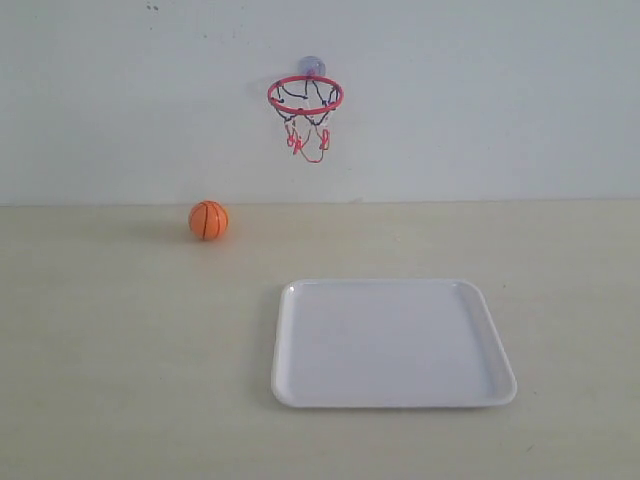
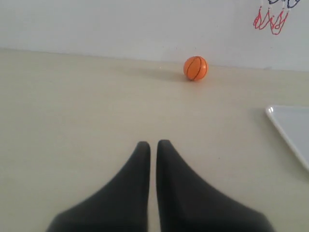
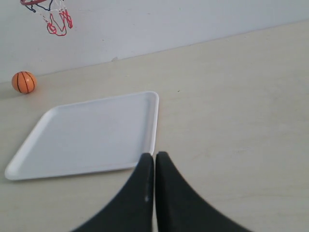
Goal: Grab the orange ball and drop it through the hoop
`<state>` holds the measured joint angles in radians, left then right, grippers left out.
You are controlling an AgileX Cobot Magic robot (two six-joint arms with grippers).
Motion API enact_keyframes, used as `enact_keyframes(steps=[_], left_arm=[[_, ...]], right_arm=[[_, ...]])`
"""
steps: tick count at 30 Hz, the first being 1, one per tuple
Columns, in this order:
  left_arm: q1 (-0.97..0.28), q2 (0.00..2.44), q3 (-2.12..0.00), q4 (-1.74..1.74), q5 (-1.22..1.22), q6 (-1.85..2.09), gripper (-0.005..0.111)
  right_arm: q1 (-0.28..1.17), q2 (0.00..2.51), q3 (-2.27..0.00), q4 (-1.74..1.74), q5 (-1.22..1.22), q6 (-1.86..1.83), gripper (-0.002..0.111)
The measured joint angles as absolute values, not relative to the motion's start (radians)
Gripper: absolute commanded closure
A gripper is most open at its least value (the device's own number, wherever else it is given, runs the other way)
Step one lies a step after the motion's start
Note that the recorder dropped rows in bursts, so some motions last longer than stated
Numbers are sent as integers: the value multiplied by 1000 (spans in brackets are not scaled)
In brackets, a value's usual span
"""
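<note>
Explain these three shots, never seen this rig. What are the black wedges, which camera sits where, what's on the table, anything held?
This is a two-armed robot. One picture comes from a camera off the arms, facing the wall; neither arm shows in it. The other two come from a camera on each wrist, looking out past that arm's gripper. The black wedges are the left gripper and the right gripper. Both are shut and hold nothing. On the pale table sit an orange mini basketball, close to the wall, and a white tray with nothing on it. A toy hoop with a red ring and a string net is stuck to the wall by a suction cup, above the table.
</note>
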<state>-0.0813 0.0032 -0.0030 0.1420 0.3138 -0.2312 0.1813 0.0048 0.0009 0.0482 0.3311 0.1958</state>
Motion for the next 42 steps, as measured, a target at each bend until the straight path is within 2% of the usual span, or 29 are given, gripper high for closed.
enact_keyframes(steps=[42], left_arm=[[-81, 3, -3, 145, 314, -157, 103]], right_arm=[[181, 5, 1, 48, 331, 198, 108]])
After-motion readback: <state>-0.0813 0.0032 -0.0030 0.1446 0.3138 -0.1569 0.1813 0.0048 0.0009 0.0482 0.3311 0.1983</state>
